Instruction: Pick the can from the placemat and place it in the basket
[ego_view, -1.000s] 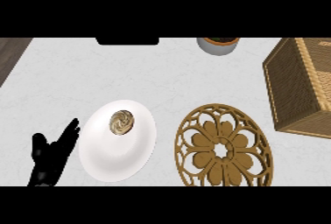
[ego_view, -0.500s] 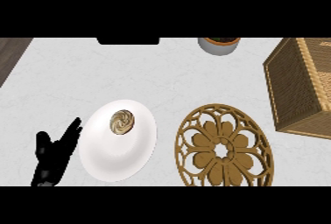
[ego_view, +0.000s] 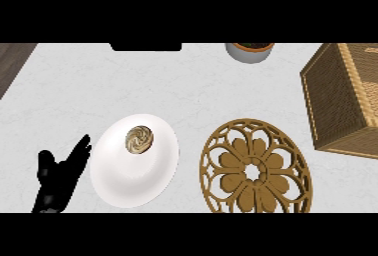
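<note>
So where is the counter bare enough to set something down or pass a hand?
Widest bare stretch: upper counter, above the white plate and left of the basket. Crowded below: left hand, plate and ornate round placemat lie close together.

Woven wicker basket (ego_view: 343, 100); smooth glossy white plate (ego_view: 136, 170).

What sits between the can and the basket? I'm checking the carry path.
In the head view, a round wooden trivet with flower cutouts lies on the counter between the can, on its white placemat, and the wicker basket.
</note>
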